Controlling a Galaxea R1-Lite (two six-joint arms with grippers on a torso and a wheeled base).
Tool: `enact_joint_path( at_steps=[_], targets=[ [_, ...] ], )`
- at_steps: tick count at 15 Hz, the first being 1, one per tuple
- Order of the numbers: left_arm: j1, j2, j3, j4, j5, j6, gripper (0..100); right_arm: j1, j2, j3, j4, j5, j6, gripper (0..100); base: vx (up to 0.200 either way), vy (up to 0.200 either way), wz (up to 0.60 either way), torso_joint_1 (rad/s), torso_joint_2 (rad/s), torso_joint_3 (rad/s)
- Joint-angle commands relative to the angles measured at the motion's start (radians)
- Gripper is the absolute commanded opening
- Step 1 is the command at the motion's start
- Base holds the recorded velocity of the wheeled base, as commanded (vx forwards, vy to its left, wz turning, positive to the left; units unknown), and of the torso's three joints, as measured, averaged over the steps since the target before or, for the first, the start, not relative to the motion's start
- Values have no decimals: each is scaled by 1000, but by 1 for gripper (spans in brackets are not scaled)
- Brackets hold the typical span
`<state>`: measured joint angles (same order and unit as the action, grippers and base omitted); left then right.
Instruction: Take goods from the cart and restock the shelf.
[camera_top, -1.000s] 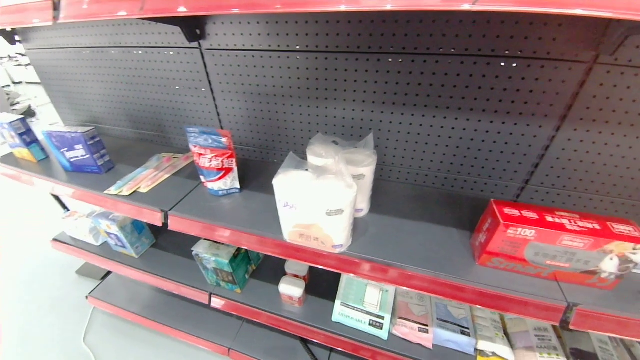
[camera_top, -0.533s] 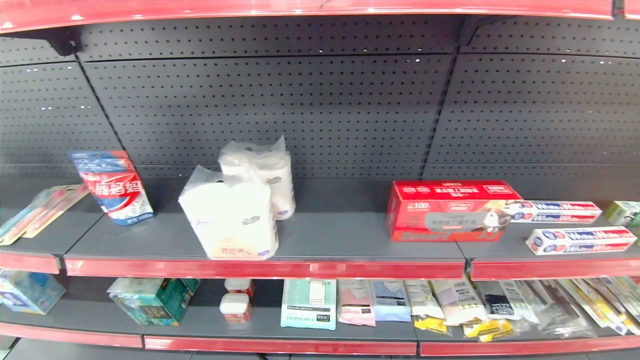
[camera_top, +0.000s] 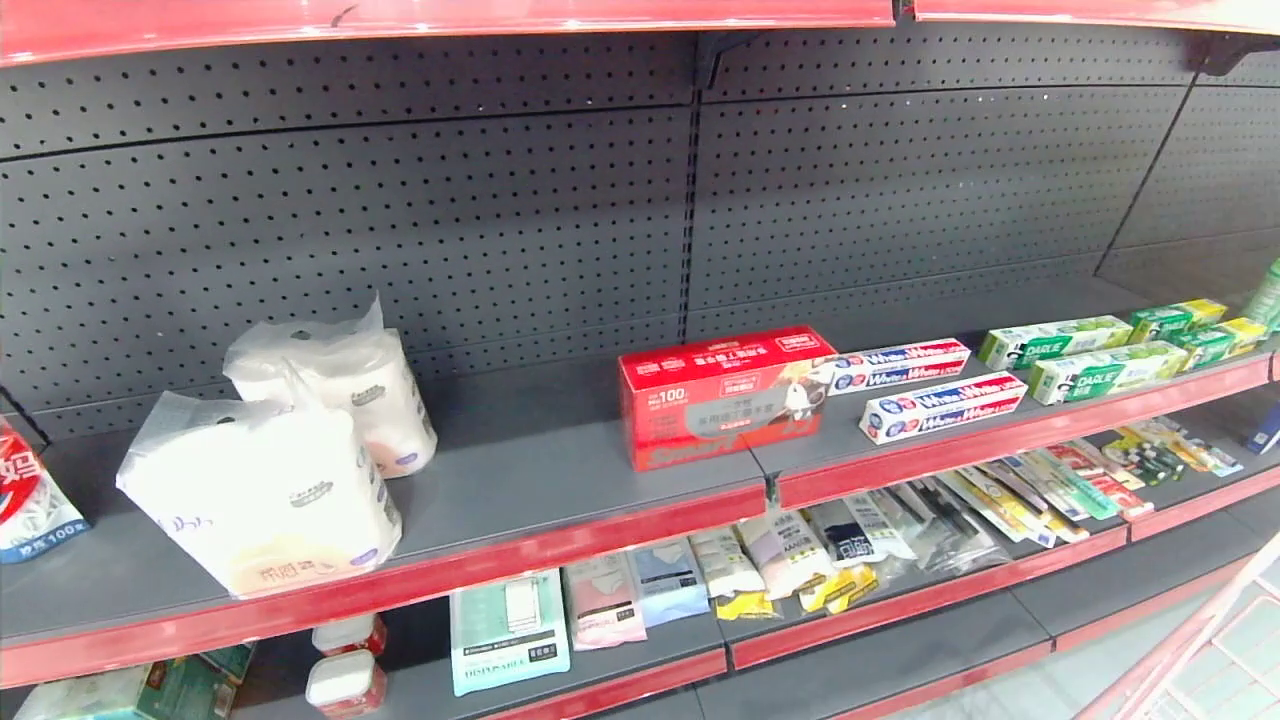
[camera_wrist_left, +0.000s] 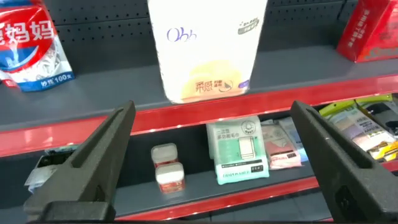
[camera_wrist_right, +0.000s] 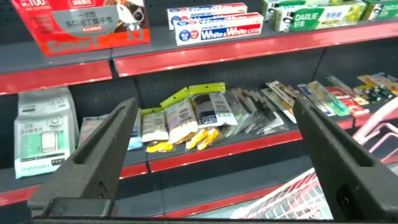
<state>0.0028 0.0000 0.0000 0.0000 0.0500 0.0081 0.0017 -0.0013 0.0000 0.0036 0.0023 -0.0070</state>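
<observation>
The shelf's (camera_top: 560, 450) grey middle board carries two white paper-roll packs (camera_top: 270, 500), a red box (camera_top: 720, 395), blue-and-white toothpaste boxes (camera_top: 940, 405) and green ones (camera_top: 1100, 370). A corner of the pink wire cart (camera_top: 1200, 660) shows at the lower right. My left gripper (camera_wrist_left: 211, 168) is open and holds nothing, facing a white roll pack (camera_wrist_left: 208, 50) and the lower board. My right gripper (camera_wrist_right: 211, 168) is open too, facing packets on the lower board, with the cart's rim (camera_wrist_right: 292, 199) below it.
A blue-and-red bag (camera_top: 30, 495) stands at the far left. The lower board holds small white-lidded jars (camera_wrist_left: 168, 174), a green packet (camera_wrist_left: 239, 149) and rows of flat packets (camera_top: 800, 550). Bare board lies between the roll packs and the red box.
The head camera has turned right: the shelf goods slid left in the picture, more toothpaste boxes appeared, and the cart's corner came into view.
</observation>
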Motion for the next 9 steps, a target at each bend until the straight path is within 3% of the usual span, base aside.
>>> enact_joint_path(
  at_steps=[1,7,9],
  targets=[
    [0,0,0,0,1,1,100,0,3,0,-1,2,-2,100,0,0,0,0,0,0],
    [0,0,0,-2,1,1,100,0,1,0,-1,42,-4,100,0,0,0,0,0,0],
    [0,0,0,-5,2,21,100,0,1,0,-1,33,15,100,0,0,0,0,0,0]
  ],
)
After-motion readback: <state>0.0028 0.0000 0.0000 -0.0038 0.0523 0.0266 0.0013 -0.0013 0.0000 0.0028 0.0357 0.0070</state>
